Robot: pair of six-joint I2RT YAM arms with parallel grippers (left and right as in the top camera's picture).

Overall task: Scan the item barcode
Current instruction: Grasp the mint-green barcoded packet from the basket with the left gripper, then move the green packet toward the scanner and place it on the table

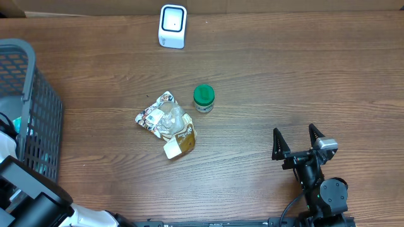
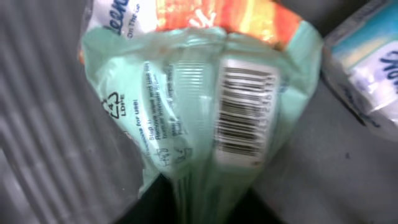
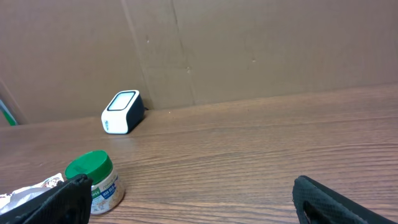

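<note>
The left wrist view is filled by a pale green plastic packet (image 2: 199, 112) with a white barcode label (image 2: 244, 109) facing the camera. Its lower end is bunched into a narrow fold between my left gripper's (image 2: 205, 211) dark fingers (image 2: 149, 208), which are shut on it, inside the grey basket (image 1: 38, 113). The white scanner (image 1: 172, 26) stands at the table's far edge and also shows as the scanner (image 3: 122, 112) in the right wrist view. My right gripper (image 1: 297, 140) rests open and empty at the front right.
A green-lidded jar (image 1: 204, 98) and a pile of crumpled pouches (image 1: 167, 123) lie mid-table. Another blue-and-white packet (image 2: 367, 68) lies in the basket beside the held one. A cardboard wall (image 3: 249, 50) backs the table.
</note>
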